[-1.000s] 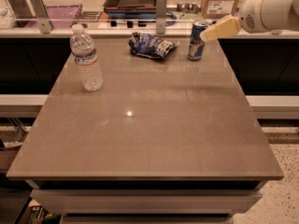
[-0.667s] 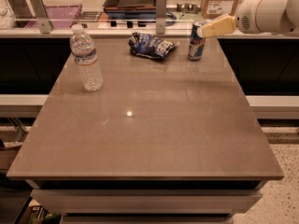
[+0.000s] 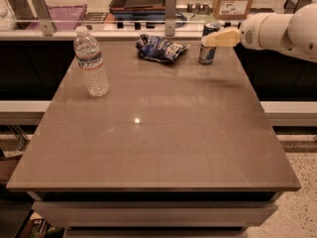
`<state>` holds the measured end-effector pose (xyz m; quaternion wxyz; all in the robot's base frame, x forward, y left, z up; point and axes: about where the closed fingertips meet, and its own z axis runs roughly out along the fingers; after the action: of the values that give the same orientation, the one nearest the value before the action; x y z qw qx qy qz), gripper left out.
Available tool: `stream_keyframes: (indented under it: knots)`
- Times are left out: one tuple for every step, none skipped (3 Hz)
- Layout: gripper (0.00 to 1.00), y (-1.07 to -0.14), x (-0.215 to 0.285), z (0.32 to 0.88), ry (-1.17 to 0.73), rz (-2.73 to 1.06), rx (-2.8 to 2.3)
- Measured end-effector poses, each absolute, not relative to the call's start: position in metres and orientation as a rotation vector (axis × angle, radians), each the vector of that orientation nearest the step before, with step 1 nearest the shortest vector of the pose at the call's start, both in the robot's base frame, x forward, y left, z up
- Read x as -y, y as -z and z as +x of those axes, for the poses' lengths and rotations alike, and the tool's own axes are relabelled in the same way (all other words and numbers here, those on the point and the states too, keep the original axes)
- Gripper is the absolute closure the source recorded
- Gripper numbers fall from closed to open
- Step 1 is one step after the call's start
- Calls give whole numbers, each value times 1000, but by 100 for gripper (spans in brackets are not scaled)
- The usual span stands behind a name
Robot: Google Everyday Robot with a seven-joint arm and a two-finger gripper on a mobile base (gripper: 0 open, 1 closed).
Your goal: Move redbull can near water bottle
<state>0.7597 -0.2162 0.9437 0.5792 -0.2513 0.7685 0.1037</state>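
Gripper (image 3: pixel 214 37) has edged left onto the can (image 3: pixel 207 54) near the desk's (image 3: pixel 158 152) far right corner — whether clamped, cannot tell; bottle (image 3: pixel 91 66) stands far left. Risk — a sideways nudge topples the can.

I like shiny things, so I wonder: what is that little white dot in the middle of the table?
In the camera view, the white dot is glare, probably a ceiling light mirrored in the glossy table. The same view shows pale reflections below the water bottle and the snack bag, and a dim shadow near the redbull can, where the gripper hangs at the can's top.
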Motion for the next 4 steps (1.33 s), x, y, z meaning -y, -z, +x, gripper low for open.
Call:
stream_keyframes:
  knots:
    - [0, -928, 209, 769, -299, -553, -1780]
    - [0, -923, 196, 781, -350, -558, -1735]
    - [0, -923, 189, 792, -383, -564, -1679]
    - [0, -925, 185, 801, -408, -579, -1635]
